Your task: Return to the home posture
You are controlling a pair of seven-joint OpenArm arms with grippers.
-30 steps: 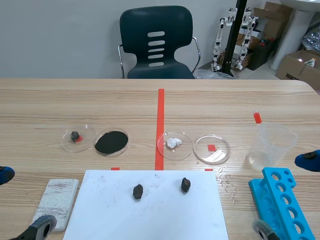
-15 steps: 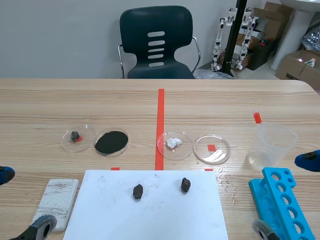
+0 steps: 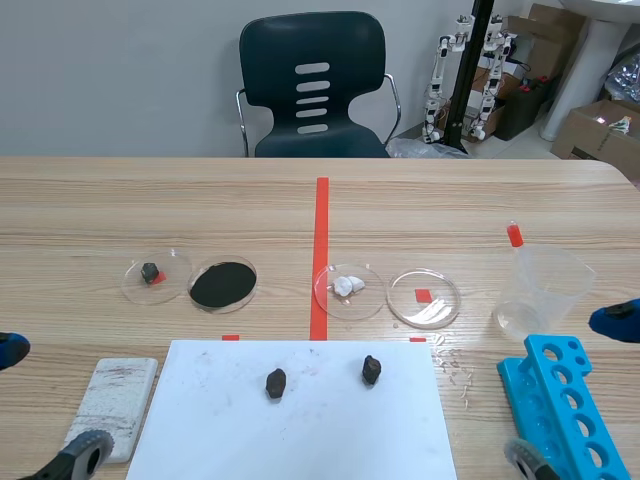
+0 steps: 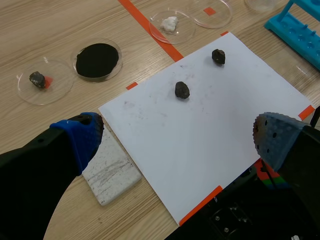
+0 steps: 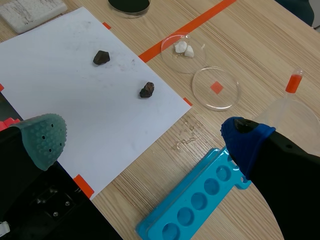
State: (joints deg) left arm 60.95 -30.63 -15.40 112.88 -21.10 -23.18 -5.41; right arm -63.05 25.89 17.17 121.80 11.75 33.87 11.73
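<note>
Black jaws with blue and grey-green dotted pads (image 5: 42,136).

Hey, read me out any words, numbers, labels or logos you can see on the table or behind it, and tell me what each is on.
No text can be read in any view.
White sheet: only grey smudges, no writing.
Blue rack and plastic cup: no print or scale visible.
Cardboard box behind the table: a pale patch, too small to read.
</note>
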